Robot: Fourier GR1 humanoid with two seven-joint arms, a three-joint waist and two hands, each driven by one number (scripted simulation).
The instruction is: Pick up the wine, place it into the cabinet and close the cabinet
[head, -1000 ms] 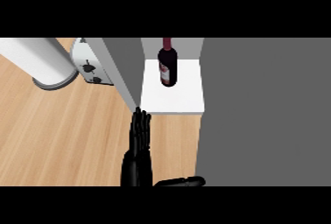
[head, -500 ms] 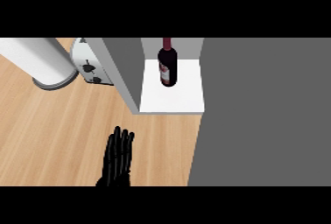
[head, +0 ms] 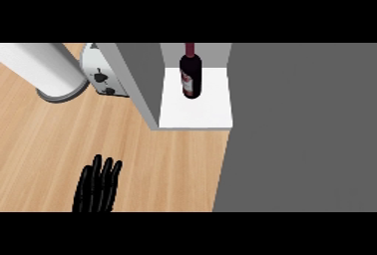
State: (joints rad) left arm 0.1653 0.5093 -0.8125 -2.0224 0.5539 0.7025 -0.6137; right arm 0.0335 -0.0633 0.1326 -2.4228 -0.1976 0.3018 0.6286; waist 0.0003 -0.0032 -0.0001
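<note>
Wine bottle (head: 189, 74): dark glass, red neck, pale label. Stands inside cabinet (head: 196, 112) on white shelf, toward its back, left of middle. Upright, neck up. Cabinet open, grey door (head: 294, 129) at right. Left hand (head: 98, 187) over wooden counter (head: 88, 129) near front edge, fingers straight, slightly spread, holding nothing.
</note>
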